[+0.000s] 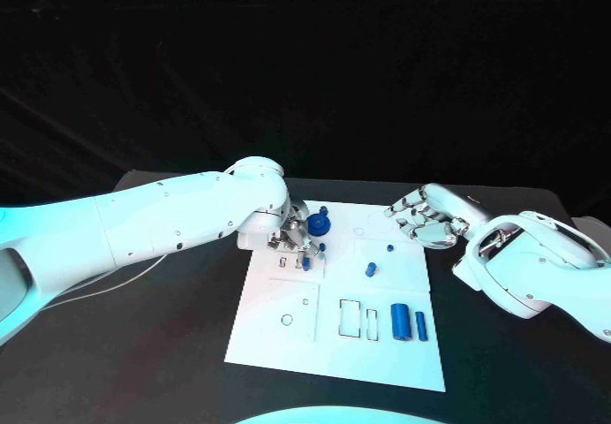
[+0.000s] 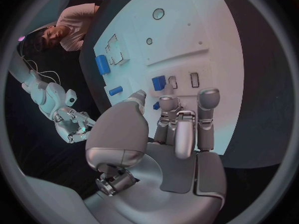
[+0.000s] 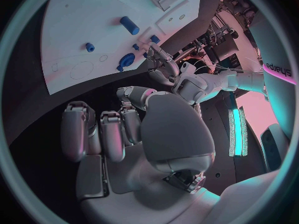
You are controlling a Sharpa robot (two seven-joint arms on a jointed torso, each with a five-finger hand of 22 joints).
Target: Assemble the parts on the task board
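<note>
While the left hand (image 1: 297, 237) is hovering low over the white rectangular task board (image 1: 334, 353), its fingers (image 2: 207, 104) are sitting slightly apart, gripping nothing.
The right hand (image 1: 426, 216) is hanging curled and empty near the far right corner; small blue plastic parts (image 1: 400, 321) are lying scattered across the board on the black surface (image 1: 153, 353).

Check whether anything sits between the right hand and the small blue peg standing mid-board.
Something does. The right hand hovers at the task board's right edge, holding nothing, and a shorter blue part lies between its fingers and the small blue peg.
</note>
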